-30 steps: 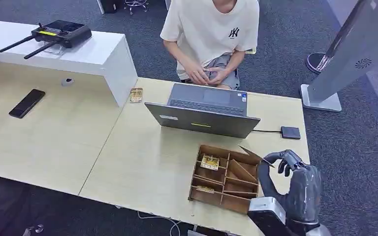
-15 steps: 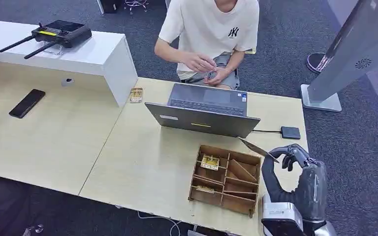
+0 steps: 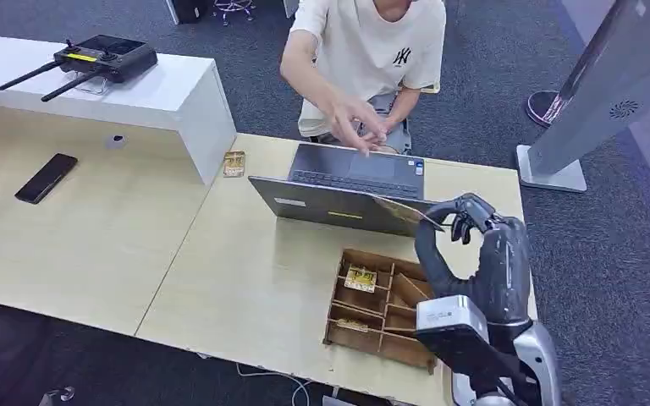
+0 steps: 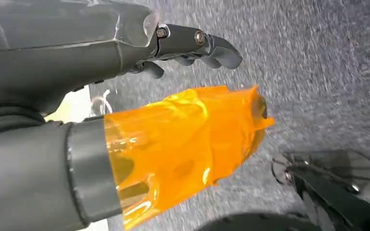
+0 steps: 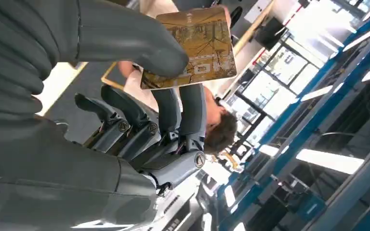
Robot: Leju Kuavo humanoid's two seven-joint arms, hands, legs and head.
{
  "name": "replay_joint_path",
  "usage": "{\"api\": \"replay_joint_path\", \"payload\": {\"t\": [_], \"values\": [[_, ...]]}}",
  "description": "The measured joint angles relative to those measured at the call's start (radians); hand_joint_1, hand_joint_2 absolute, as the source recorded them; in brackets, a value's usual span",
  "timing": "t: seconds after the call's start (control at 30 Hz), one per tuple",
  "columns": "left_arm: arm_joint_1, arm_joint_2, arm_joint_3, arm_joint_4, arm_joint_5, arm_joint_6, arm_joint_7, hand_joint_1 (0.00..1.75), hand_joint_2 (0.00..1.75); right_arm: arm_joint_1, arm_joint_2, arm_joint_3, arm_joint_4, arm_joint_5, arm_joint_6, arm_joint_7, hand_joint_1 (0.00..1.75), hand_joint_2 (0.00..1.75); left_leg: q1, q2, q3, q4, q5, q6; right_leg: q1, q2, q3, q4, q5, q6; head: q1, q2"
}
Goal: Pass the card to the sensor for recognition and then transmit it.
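My right hand [image 3: 465, 254] pinches the card [image 3: 402, 209] between thumb and fingers, right of centre in the head view, just above the laptop's back edge. The card is thin, tan-gold with dark printed artwork, tilted nearly edge-on there. In the right wrist view its printed face [image 5: 192, 45] sits at the upper centre, thumb across one corner.

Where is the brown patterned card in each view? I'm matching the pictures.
Head view: brown patterned card held edge-on above the laptop's lid, by the right hand.
Right wrist view: card facing the camera, pinched by thumb and fingers.
Left wrist view: not in it.
Shared landmark: the right hand.
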State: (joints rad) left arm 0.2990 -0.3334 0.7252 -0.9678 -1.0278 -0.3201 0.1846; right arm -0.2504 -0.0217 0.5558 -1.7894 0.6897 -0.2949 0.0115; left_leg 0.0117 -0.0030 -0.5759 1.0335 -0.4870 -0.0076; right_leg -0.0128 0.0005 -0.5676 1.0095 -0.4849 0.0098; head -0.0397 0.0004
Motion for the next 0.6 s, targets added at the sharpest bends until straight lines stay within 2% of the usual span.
{"api": "replay_joint_path", "payload": {"t": [0.3, 0.6], "values": [[-0.099, 0.029, 0.102, 0.133, -0.183, 0.043, -0.072, 0.00, 0.00, -0.238, 0.064, 0.045, 0.238, 0.042, 0.033, 0.099, 1.75, 1.75, 0.000, -0.001, 0.000, 0.000, 0.002, 0.000, 0.000, 0.000, 0.000, 0.001, 0.002, 0.000, 0.000, 0.000], [-0.188, 0.061, 0.174, 0.277, -0.283, 0.099, -0.101, 0.00, 0.00, -0.386, 0.112, 0.066, 0.436, 0.128, 0.029, 0.187, 1.75, 1.75, 0.000, -0.001, -0.001, 0.000, 0.002, 0.000, 0.000, -0.001, 0.000, 0.001, 0.002, 0.000, 0.000, 0.000]]}}
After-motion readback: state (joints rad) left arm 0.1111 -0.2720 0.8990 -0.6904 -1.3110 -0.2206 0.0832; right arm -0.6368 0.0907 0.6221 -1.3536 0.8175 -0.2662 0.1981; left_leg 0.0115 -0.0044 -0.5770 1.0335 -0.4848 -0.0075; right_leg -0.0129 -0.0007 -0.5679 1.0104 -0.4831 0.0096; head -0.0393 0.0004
